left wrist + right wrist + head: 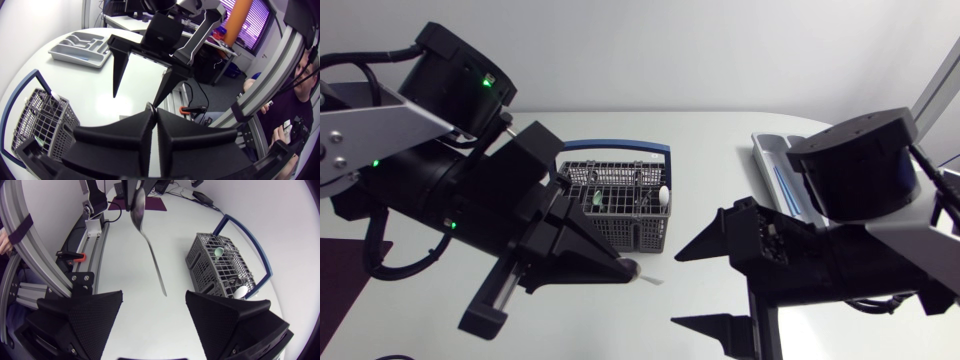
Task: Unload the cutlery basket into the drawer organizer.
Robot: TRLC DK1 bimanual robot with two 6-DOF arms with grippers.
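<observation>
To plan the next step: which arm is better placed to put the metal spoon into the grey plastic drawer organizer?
Probably right: the grey plastic drawer organizer lies beside that arm, and the open right gripper faces the metal spoon held by the left gripper.

Your cutlery basket (630, 230) is standing upright near the middle of the bench (710, 160). It is a grey wire-grid box with a blue handle (615, 148) arching over it. A green-tipped piece (590, 200) and a white rounded piece (663, 197) are sitting in its compartments. Your left claw (625, 268) is pinching a metal spoon (152, 260) by the bowl, and the spoon's handle is hanging down over the bench beside the basket. The drawer organizer (765, 150), a pale grey compartmented tray, is lying flat well apart from the basket, with a blue item (785, 188) in one slot.
</observation>
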